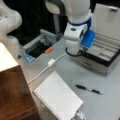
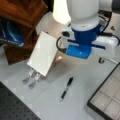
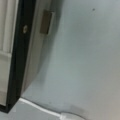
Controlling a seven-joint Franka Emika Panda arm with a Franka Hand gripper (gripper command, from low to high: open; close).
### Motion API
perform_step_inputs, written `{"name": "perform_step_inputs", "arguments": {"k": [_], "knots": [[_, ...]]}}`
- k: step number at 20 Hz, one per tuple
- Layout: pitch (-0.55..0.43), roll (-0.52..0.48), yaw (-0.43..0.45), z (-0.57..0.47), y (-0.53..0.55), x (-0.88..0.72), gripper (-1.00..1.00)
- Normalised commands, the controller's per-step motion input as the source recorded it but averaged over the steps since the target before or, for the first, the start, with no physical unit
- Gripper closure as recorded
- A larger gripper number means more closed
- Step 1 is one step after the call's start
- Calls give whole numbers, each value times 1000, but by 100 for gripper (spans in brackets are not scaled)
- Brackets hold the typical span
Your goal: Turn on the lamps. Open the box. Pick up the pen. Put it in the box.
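The box [image 1: 100, 65] stands open at a front view's right, its lid raised and its beige compartments showing; its corner also shows in a front view [image 2: 93, 102]. In the wrist view the box's silver side [image 3: 32, 50] with a small latch fills the left. The pen [image 1: 88, 89] lies on the grey table in front of the box, apart from it, and shows in both front views [image 2: 66, 88]. My gripper [image 1: 73, 51] hangs over the table by the box's left front corner, holding nothing that shows. The lamp's cream shade [image 2: 61, 11] glows bright.
A white spiral notebook [image 1: 57, 97] lies left of the pen. A white cable [image 1: 47, 67] runs across the table and shows in the wrist view [image 3: 40, 108]. A brown wooden cabinet [image 1: 13, 95] stands at the left. A dark recessed opening [image 1: 37, 50] lies behind.
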Motion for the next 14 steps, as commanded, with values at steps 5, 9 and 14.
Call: {"name": "perform_step_inputs", "arguments": {"k": [5, 9, 14], "knots": [[-82, -226, -71, -150, -215, 35, -100], [-83, -255, 36, -123, -60, 60, -100], [-71, -221, 64, -136, 40, 115, -100]]}}
